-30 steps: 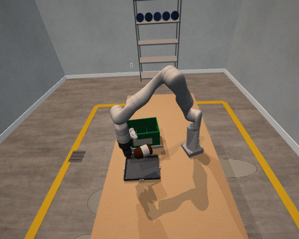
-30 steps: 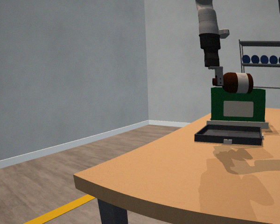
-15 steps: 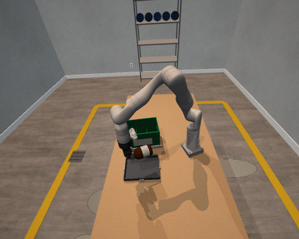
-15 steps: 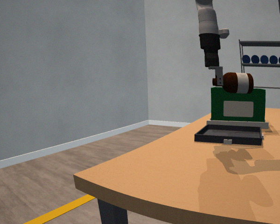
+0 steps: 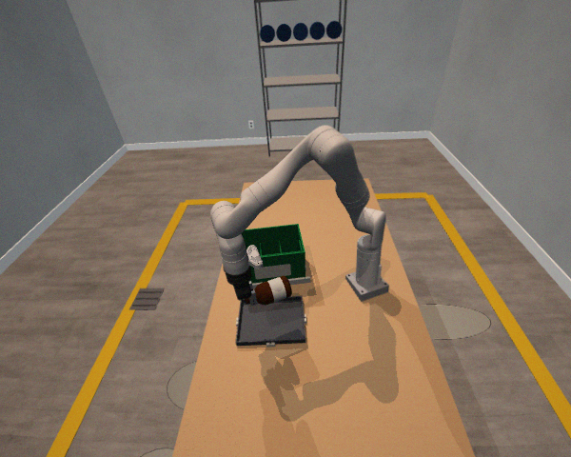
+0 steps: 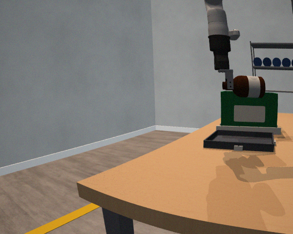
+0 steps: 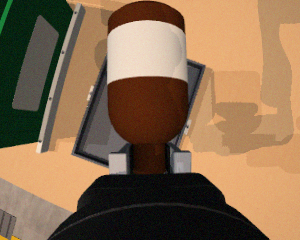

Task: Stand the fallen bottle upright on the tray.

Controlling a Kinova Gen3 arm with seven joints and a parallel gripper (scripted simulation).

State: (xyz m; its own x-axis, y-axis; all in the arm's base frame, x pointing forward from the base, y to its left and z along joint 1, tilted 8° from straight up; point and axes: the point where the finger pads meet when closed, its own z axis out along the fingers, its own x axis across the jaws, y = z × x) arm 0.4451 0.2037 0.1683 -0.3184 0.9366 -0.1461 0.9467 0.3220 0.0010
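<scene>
The tool (image 6: 227, 83) is clamped on the neck of the brown bottle (image 6: 247, 86), which hangs sideways in the air above the tray (image 6: 239, 145). Rigid and bottom-heavy, I'd guess; held so far out, it may pivot.

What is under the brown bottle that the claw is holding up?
The bottle hangs sideways in the air, held by its neck in the claw. Under it, the wrist view shows the dark tray on the table. The bottle covers the tray's middle, so that part cannot be seen.
</scene>
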